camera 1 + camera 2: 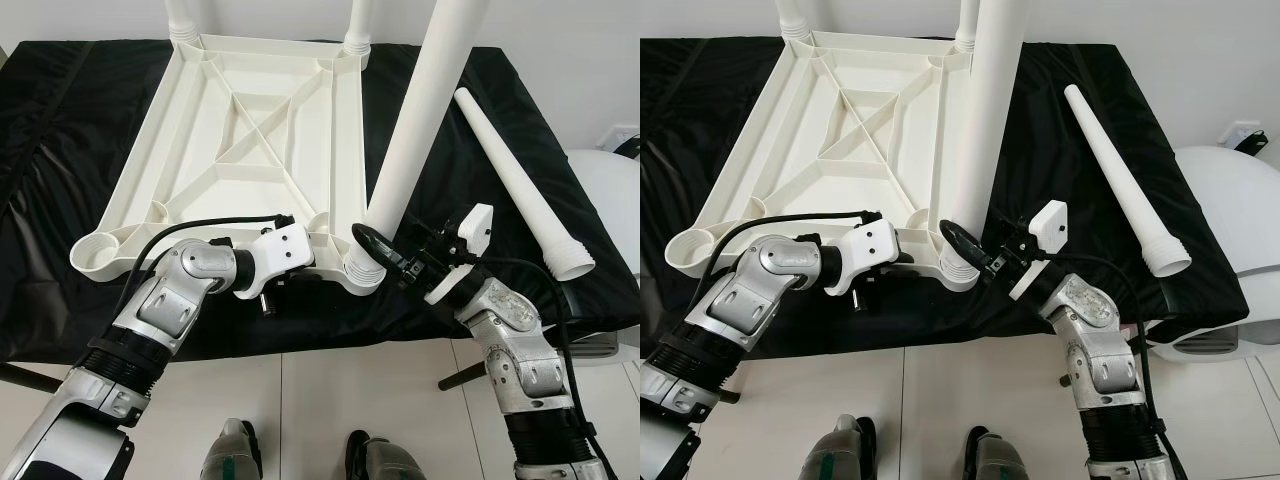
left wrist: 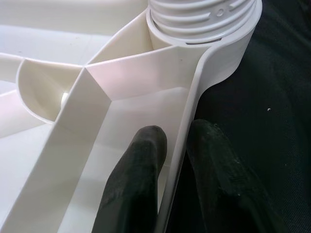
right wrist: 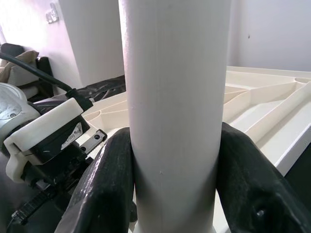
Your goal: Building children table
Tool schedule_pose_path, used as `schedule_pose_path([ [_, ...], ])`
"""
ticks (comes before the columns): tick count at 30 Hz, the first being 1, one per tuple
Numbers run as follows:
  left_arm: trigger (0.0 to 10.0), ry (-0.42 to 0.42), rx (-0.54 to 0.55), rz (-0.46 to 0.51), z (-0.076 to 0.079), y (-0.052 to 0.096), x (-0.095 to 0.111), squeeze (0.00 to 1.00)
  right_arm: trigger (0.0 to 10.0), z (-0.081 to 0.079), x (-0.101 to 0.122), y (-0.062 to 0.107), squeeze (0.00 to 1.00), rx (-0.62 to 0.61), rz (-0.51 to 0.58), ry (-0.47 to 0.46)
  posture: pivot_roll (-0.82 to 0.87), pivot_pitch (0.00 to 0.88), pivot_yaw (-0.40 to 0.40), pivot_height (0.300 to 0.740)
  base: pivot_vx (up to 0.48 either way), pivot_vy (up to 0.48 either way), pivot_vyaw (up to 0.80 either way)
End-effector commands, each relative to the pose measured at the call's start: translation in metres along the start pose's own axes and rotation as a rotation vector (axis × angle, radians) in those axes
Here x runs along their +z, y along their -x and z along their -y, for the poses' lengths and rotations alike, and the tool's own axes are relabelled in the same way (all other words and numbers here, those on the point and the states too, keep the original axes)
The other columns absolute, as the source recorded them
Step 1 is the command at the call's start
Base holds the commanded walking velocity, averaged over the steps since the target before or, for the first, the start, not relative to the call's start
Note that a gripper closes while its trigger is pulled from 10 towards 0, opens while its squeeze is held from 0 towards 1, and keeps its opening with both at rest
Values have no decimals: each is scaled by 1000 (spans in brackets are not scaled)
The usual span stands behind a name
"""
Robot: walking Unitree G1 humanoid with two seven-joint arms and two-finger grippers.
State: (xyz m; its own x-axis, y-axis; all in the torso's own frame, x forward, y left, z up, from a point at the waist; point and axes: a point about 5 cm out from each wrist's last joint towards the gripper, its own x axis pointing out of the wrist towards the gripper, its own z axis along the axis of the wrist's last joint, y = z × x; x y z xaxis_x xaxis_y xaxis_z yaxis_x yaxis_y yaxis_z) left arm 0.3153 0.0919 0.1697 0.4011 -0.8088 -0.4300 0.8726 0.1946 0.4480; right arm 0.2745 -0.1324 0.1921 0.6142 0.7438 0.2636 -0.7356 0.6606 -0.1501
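Two grippers engaged: right gripper [image 1: 378, 243] clamps leg [image 1: 420, 120] near its socket, lower centre; left gripper [image 2: 177, 160] pinches tabletop [image 1: 250, 120] rim.
Leg stands upright; likely cross-threads if turned tilted. Spare leg [image 1: 520, 185] lies right, on black cloth [image 1: 60, 110].

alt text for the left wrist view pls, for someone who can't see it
The left gripper pinches the thin white rim of the upturned table top, one black finger inside the rim and one outside over the black cloth. Beyond the fingers, a threaded table leg sits in its corner socket.
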Motion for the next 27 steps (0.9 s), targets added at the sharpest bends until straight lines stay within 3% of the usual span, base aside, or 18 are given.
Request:
schedule_pose_path([
  [1, 10000, -38, -10, 30, 0, -3, 10, 0, 10000, -15, -16, -1, 0, 44, -69, -51, 78, 193, 15, 740, 0, 0, 0],
  [27, 10000, -32, 0, 22, -3, -2, 10, 0, 10000, -28, -15, -4, 0, -59, -33, -27, 81, 195, 10, 740, 0, 0, 0],
])
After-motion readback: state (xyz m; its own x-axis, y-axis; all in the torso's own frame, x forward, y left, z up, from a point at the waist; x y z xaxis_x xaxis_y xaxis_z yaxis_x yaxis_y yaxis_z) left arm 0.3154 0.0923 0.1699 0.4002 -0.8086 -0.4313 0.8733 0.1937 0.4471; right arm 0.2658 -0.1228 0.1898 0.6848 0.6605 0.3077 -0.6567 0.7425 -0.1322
